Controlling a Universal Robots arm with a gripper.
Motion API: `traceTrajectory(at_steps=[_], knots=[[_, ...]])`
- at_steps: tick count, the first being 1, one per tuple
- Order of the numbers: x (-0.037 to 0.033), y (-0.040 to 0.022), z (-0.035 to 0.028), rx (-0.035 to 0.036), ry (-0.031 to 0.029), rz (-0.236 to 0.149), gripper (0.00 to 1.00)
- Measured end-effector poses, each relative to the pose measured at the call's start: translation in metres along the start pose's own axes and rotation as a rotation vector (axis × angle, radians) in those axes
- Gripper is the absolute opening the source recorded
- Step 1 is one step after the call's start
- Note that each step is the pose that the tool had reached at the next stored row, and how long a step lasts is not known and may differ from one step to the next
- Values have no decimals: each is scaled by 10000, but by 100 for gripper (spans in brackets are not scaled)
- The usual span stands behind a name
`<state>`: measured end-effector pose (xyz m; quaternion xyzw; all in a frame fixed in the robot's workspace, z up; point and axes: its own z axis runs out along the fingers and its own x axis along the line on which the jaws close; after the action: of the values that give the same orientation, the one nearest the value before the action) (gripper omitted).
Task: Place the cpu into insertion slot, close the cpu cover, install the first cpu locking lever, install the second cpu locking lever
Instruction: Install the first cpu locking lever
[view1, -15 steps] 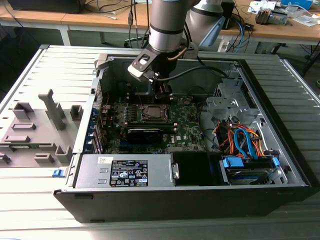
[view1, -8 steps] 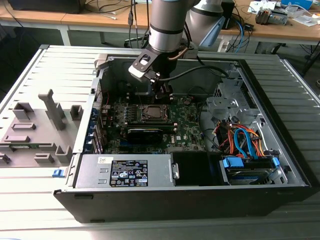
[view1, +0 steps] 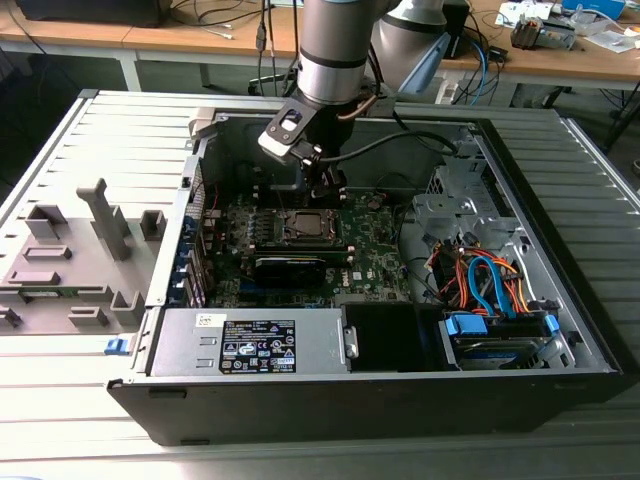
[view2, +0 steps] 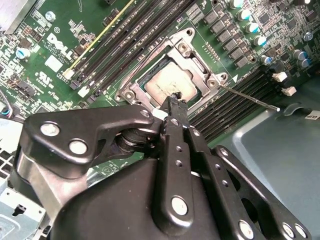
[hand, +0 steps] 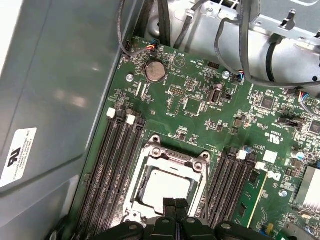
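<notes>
The cpu, a dull silver square, lies in the insertion slot on the green motherboard. The cpu cover, a silver frame, lies flat around it, and the chip shows through its window. A thin silver locking lever sticks out sideways over the memory slots, apart from the socket. My gripper hangs just above the edge of the cpu. Its black fingers are shut together with nothing between them.
Black memory slots flank the socket on both sides. A black card lies in front of the socket. The grey power supply box and a drive bay with blue and orange cables fill the case front. The case wall stands close by.
</notes>
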<state>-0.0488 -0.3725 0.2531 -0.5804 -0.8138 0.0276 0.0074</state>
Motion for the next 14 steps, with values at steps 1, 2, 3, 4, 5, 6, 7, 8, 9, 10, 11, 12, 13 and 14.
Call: traceTrajectory(at_steps=[1, 2, 3, 4, 5, 6, 7, 8, 9, 10, 11, 12, 13, 14], knots=[[0, 0, 0, 2, -26, -194, 11], [0, 0, 0, -5, -51, -596, 11], [0, 0, 0, -11, -73, -933, 11], [0, 0, 0, -11, -74, -950, 11], [0, 0, 0, -11, -76, -970, 11], [0, 0, 0, -12, -79, -1024, 11], [0, 0, 0, -14, -84, -1110, 11], [0, 0, 0, -15, -87, -1176, 11], [0, 0, 0, -17, -90, -1227, 11], [0, 0, 0, -18, -93, -1277, 11], [0, 0, 0, -19, -96, -1332, 11], [0, 0, 0, -20, -99, -1387, 11], [0, 0, 0, -22, -102, -1446, 11], [0, 0, 0, -22, -104, -1494, 11]])
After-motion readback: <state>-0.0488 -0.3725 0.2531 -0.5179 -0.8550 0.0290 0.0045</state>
